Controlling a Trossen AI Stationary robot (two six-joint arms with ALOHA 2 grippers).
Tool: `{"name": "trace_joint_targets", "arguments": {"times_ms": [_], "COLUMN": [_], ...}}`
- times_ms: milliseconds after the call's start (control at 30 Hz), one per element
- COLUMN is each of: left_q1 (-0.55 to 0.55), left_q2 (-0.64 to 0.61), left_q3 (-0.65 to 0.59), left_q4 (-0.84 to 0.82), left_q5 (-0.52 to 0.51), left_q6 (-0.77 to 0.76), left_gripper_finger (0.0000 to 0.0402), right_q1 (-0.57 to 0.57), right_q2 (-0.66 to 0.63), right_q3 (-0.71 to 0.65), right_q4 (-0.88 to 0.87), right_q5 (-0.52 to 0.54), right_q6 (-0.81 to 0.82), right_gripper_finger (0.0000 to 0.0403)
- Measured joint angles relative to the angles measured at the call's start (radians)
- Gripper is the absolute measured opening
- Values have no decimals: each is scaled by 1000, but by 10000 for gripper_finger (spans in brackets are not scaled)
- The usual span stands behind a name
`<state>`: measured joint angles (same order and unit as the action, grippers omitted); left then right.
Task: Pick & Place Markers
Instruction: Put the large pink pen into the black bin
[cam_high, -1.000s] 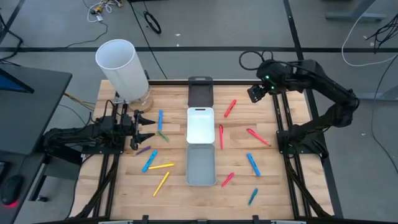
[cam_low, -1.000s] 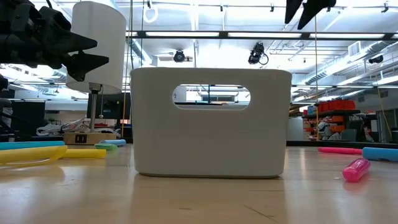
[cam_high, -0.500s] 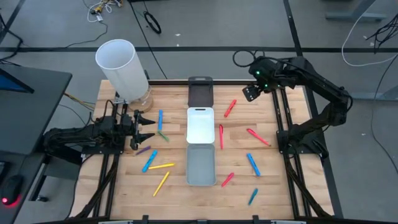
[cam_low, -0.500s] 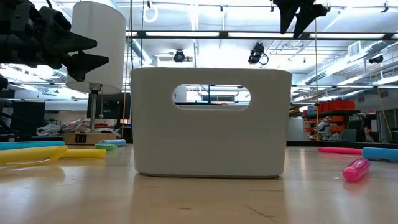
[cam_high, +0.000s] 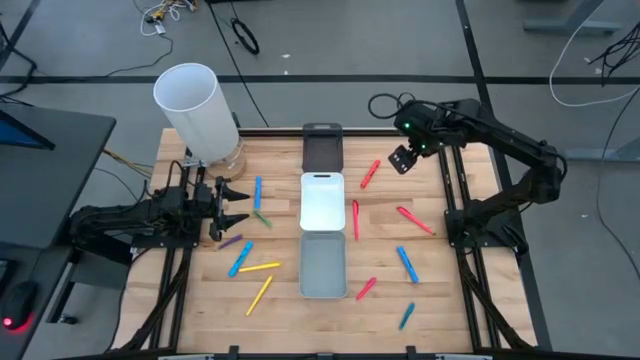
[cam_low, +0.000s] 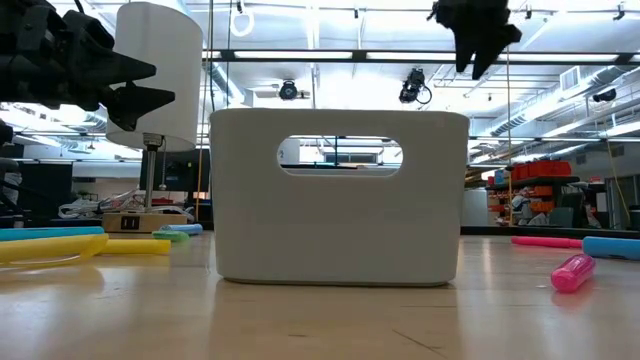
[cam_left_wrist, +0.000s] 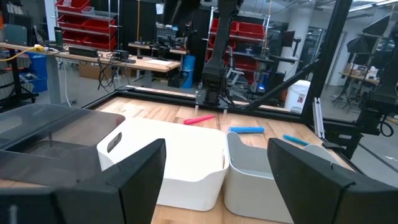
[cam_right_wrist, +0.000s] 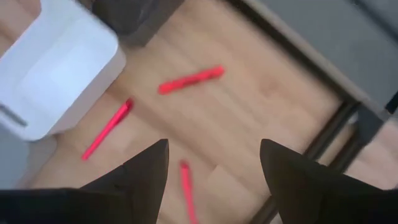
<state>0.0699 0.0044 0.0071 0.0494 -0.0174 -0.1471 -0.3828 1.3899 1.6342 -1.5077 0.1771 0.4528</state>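
well, the wooden table (cam_high: 280, 310) is the biggest thing under me, with the tall white cylinder (cam_high: 195, 110) standing at its far left corner. down the middle runs a row of three trays: the black tray (cam_high: 322, 148) farthest, the white tray (cam_high: 322, 203) touching it, the grey tray (cam_high: 323, 265) nearest. the markers lie loose on both sides of that row: blue, green, purple and yellow markers (cam_high: 258, 268) on the left, red markers (cam_high: 370, 174) and blue ones on the right, none in a tray. my right gripper (cam_high: 402, 160) hangs high over the far right of the table, just beside a red marker, fingers (cam_right_wrist: 140, 177) spread wide and holding nothing. my left gripper (cam_high: 238, 206) waits well above the table at the left edge, near the blue marker (cam_high: 257, 191), fingers (cam_left_wrist: 134, 177) wide too, empty.
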Motion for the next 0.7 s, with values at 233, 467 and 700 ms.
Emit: {"name": "trace_joint_targets", "arguments": {"times_ms": [233,467,700], "left_q1": [0,0,0], "left_q2": [0,0,0], "left_q3": [0,0,0], "left_q4": [-1,-1,-1], "left_q5": [0,0,0], "left_q6": [0,0,0], "left_gripper_finger": [288,288,288], "right_q1": [0,19,51], "right_q2": [-22,-67,-92], "right_q3": [-162,-351,-509], "right_q4": [-8,5,87], "right_q5": [-47,-65,-114], "right_q6": [25,36,18], "right_gripper_finger": [256,256,256]}}
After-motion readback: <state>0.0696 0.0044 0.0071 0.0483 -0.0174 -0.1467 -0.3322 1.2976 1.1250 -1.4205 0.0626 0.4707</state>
